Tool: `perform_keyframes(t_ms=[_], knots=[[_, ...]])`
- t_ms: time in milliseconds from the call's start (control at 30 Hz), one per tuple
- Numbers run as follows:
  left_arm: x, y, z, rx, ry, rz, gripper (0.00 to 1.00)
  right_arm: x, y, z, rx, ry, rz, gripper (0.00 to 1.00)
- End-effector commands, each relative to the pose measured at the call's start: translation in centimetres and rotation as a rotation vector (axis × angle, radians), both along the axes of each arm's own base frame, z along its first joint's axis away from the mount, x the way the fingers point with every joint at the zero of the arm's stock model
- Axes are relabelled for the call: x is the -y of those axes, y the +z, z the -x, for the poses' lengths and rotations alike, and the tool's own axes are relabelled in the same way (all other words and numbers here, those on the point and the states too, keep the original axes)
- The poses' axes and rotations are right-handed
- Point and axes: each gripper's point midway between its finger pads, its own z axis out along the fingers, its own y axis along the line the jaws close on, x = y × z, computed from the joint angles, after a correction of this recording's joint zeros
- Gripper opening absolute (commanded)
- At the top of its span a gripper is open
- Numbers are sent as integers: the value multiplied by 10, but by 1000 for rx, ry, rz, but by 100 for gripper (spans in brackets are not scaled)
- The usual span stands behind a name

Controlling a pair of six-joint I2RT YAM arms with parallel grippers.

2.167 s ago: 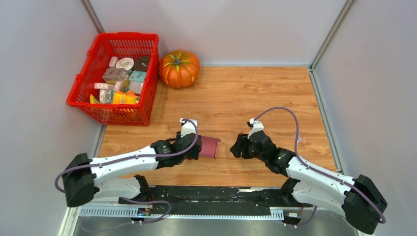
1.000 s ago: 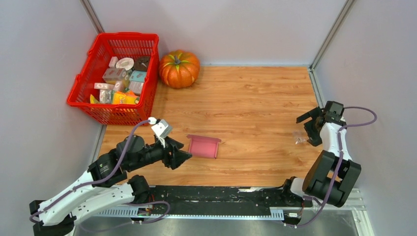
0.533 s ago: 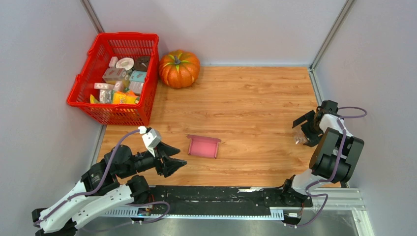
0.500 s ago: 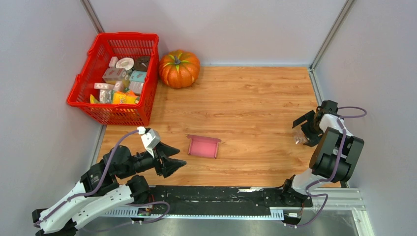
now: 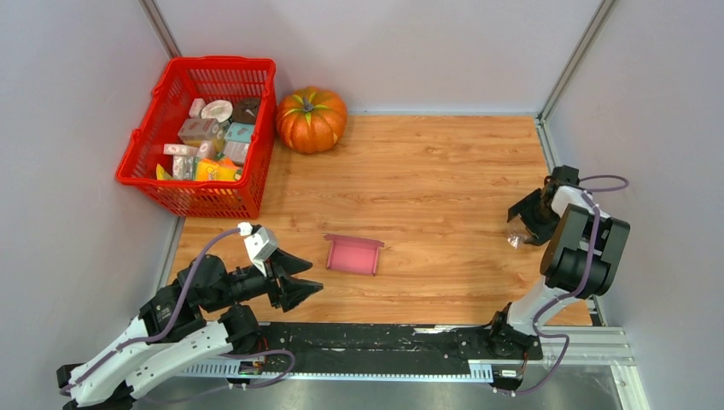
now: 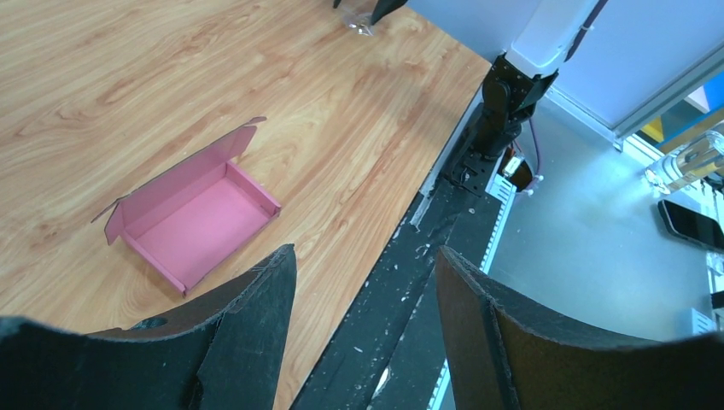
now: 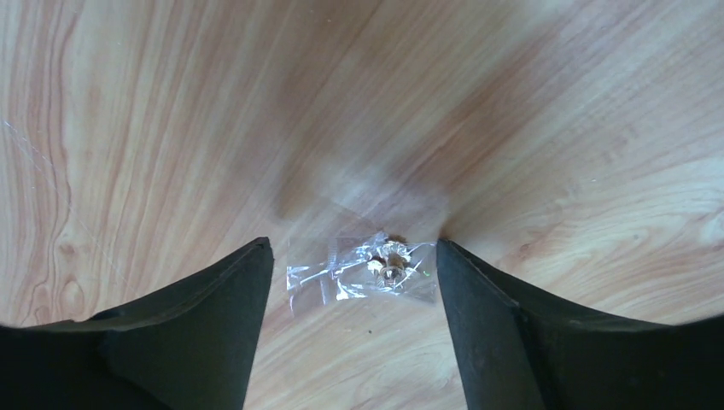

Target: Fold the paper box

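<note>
I am holding my left gripper (image 5: 314, 274) high by the near edge of the table (image 5: 444, 162), its fingers spread apart and gripping nothing. The paper box (image 5: 353, 254) is lying on the wood below and beyond its tips, not touching them. It is sitting as an open pink tray with its walls up and one long flap leaning outward. In the left wrist view the bottom edge is cutting off my fingers. My right gripper (image 5: 524, 222) is also gaping wide near the table's right side. In its wrist view a small clear packet (image 7: 367, 269) is showing between the fingers, its contents too small to make out, and I cannot tell whether the tips are touching the wood. The red basket (image 5: 213, 61) and the pumpkin (image 5: 311, 120) are sitting at the far left, well apart from the box.
</note>
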Motion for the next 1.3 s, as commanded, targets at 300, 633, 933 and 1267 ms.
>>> perform_keyframes(t_ms=[300,633,933,1267], knots=[[4,3,4,28,-43,11,68,-24,-35,21,-181,47,41,56],[7,-1,-1,12,-26,-23,68,-39,-1,12,-96,118,59,46],[-7,-6,-40,-38,221,-86,67,-119,49,7,82,375,81,45],[-69,-51,-79,-170,688,-192,66,-312,110,64,473,860,74,41]])
